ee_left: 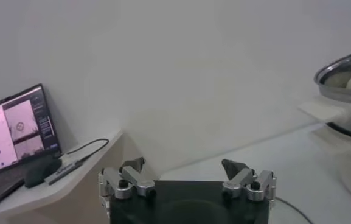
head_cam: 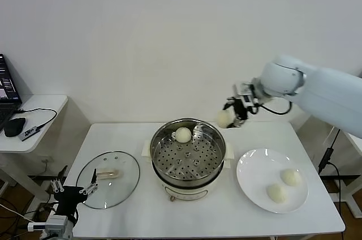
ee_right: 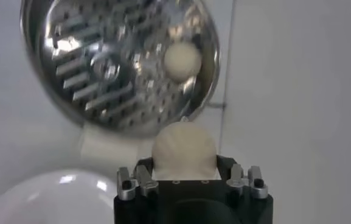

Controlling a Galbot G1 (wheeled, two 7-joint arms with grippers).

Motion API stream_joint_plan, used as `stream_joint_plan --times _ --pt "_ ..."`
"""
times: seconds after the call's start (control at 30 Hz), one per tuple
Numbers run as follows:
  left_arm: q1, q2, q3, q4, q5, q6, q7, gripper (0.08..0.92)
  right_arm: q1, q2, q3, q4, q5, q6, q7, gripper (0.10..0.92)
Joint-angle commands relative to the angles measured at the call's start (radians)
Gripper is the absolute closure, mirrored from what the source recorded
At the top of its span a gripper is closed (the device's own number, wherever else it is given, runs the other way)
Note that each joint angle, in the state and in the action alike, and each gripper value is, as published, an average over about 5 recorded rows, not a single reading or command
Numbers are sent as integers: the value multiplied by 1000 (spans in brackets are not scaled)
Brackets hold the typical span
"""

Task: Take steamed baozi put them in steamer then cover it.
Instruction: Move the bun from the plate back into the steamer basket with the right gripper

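Observation:
My right gripper (head_cam: 231, 114) is shut on a cream-white steamed baozi (ee_right: 184, 148), held in the air beyond the far right rim of the steamer (head_cam: 218, 155). The steamer is a shiny steel pot with a perforated tray. One baozi (head_cam: 182, 134) lies on that tray near the far rim, seen also as the baozi (ee_right: 182, 59) in the right wrist view. Two more baozi (head_cam: 290, 177) (head_cam: 276, 192) rest on the white plate (head_cam: 251, 178). The glass cover (head_cam: 121, 186) lies flat on the table left of the steamer. My left gripper (ee_left: 187, 178) is open and held up in the air at the table's left front corner.
A small side table (head_cam: 42, 104) at the far left carries a laptop (ee_left: 17, 131), a mouse and a cable. A white wall stands close behind the table. The table's front edge runs just below the plate and cover.

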Motion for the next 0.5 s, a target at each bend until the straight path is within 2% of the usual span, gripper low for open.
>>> stream_joint_plan --times 0.03,0.5 --pt "2 -3 -11 -1 -1 0 -1 177 -46 273 -35 -87 145 -125 62 380" --pt "1 -13 -23 -13 -1 1 0 177 -208 401 -26 -172 150 -224 107 381"
